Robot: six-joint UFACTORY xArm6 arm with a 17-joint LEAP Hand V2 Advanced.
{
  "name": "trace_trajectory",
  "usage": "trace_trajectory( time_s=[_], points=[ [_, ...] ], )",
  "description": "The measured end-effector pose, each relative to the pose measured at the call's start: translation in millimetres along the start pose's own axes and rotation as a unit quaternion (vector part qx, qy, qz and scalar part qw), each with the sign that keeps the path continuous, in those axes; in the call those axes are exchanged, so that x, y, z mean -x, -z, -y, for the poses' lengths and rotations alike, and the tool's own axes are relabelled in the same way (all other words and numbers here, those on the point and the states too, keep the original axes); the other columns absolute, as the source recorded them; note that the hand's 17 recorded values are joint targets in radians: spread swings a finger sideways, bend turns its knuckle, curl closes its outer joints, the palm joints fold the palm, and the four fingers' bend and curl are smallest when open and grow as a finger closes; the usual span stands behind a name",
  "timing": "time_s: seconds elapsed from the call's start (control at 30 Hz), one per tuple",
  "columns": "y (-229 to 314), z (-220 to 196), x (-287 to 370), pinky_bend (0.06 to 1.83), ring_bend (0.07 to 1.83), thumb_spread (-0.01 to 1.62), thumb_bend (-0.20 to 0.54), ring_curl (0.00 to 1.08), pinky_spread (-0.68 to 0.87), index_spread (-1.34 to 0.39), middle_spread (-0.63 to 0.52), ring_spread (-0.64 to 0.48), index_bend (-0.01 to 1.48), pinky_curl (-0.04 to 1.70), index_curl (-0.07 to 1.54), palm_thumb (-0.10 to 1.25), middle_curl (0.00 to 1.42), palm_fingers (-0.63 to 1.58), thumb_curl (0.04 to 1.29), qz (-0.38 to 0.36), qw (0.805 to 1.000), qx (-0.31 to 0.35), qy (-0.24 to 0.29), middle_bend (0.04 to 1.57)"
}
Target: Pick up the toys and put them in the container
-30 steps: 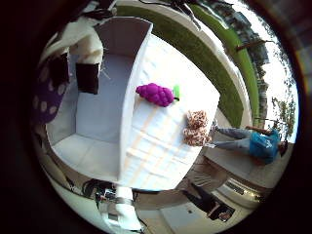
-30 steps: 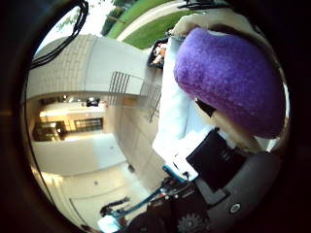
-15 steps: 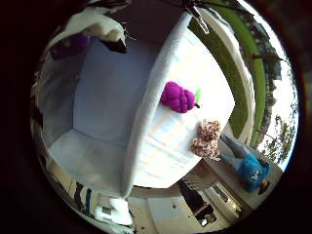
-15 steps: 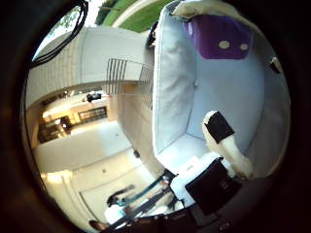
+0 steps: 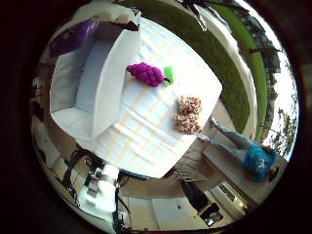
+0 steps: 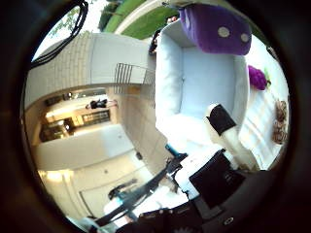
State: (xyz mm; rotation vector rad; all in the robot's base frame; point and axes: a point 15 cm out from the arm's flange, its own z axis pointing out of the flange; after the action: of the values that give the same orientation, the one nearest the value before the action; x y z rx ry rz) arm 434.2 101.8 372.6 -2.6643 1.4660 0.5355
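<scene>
A white container (image 6: 199,83) stands on a white table (image 5: 146,136). A purple toy with white spots (image 6: 216,27) is above it at one end. A purple grape toy with a green leaf (image 5: 146,73) lies on the table beside the container. A brown plush toy (image 5: 187,114) lies further along the table, away from the container. My right hand (image 6: 219,175) is above the container, holding the purple spotted toy. One white and black finger (image 6: 225,126) reaches out over the container's end.
Green grass (image 5: 200,44) runs beyond the table's far edge. A pale building with a railing (image 6: 107,73) stands to one side. The arm's base (image 5: 102,185) shows beside the table's near end.
The purple spotted toy was close against my palm a second ago. It is now held at my fingers above the container, and my hand has drawn back higher above it.
</scene>
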Motion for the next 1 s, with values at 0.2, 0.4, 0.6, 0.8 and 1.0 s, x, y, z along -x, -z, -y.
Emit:
trace_trajectory(
  time_s=[0.2, 0.4, 0.6, 0.8, 1.0],
  points=[
    [-6.9, 9.0, 23.4, 0.48, 0.35, 1.11, -0.02, 0.3, 0.47, -0.42, -0.02, 0.28, 0.13, 0.26, 0.17, 0.88, 0.42, 0.21, 0.48, -0.003, 1.0, 0.008, 0.022, 0.4],
    [-18.5, 18.0, 41.8, 0.44, 0.29, 1.12, -0.024, 0.3, 0.48, -0.39, 0.03, 0.29, 0.43, 0.25, 0.29, 0.89, 0.33, 0.19, 0.48, -0.006, 0.999, 0.02, 0.042, 0.12],
    [-17.4, 15.8, 42.2, 0.49, 0.32, 1.12, -0.024, 0.31, 0.47, -0.35, 0.05, 0.29, 0.32, 0.26, 0.29, 0.89, 0.3, 0.11, 0.47, -0.008, 0.999, 0.022, 0.043, 0.15],
    [4.2, -5.9, -5.6, 0.5, 0.32, 1.12, -0.032, 0.32, 0.46, -0.35, 0.05, 0.29, 0.21, 0.26, 0.28, 0.85, 0.29, 0.09, 0.47, -0.006, 1.0, -0.002, -0.008, 0.16],
    [32.5, -44.5, -81.2, 0.52, 0.34, 1.13, -0.041, 0.32, 0.46, -0.24, 0.07, 0.3, 0.16, 0.26, 0.27, 0.75, 0.3, 0.12, 0.46, -0.003, 0.993, -0.047, -0.106, 0.17]
  ],
)
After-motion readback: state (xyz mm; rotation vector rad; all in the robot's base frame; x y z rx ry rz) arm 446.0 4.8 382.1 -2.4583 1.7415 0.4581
